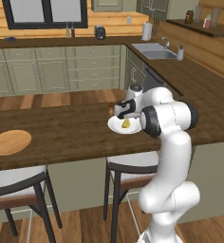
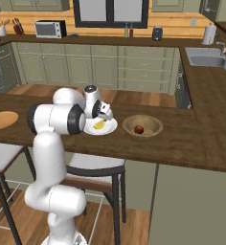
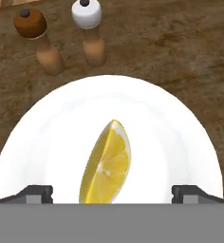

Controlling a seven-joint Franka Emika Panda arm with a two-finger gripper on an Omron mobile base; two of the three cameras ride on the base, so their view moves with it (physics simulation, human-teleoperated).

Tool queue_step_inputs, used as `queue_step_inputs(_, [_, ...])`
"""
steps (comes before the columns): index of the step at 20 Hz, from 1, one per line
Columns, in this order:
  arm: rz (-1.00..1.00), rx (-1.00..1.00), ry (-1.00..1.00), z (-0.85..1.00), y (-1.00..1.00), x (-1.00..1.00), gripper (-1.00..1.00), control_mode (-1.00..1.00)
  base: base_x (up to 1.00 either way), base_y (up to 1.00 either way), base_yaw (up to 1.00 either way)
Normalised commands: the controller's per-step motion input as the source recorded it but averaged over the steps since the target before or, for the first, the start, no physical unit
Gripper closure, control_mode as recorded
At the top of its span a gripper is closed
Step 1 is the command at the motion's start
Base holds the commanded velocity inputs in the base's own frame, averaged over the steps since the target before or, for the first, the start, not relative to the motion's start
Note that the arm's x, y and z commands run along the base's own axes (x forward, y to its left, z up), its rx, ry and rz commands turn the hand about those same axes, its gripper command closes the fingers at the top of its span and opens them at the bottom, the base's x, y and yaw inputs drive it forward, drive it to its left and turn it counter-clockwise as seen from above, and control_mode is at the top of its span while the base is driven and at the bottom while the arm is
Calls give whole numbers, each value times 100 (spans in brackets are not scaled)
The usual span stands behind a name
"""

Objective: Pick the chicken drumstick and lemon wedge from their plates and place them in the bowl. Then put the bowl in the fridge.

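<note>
Two plates are sitting on your table [image 1: 76, 135]: the tan wooden plate [image 1: 10, 142] is lying bare far off to the left, and the white plate [image 3: 47, 142] is carrying the lemon wedge [image 3: 107, 163], which is lying near its centre. Your claw [image 3: 112, 192] is hovering directly over that wedge with its jaws spread wide, one dark fingertip [image 3: 35, 193] showing on each side of the fruit and neither one touching it. From the right base camera you are seeing the wooden bowl [image 2: 142, 127] standing just beside the white plate, on its right, with the chicken drumstick [image 2: 139, 128] already lying inside it as a small reddish-brown lump. Beyond the plate, in the hand camera, a brown-topped mill [image 3: 38, 38] and a white-topped mill [image 3: 88, 29] are standing side by side on the table, close to the plate's far rim.
</note>
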Motion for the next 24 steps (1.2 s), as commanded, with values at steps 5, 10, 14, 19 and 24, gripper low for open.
queue_step_inputs(5, [0, 0, 0, -43, 11, 14, -100, -100, 0, 0, 0])
queue_step_inputs(10, [0, 0, 0, -39, 0, 3, -100, -100, 0, 0, 0])
queue_step_inputs(14, [0, 0, 0, -27, 0, 1, -100, -100, 0, 0, 0])
queue_step_inputs(19, [0, 0, 0, -17, 0, 5, -100, -100, 0, 0, 0])
queue_step_inputs(24, [0, 0, 0, -3, 3, 19, -100, -100, 0, 0, 0])
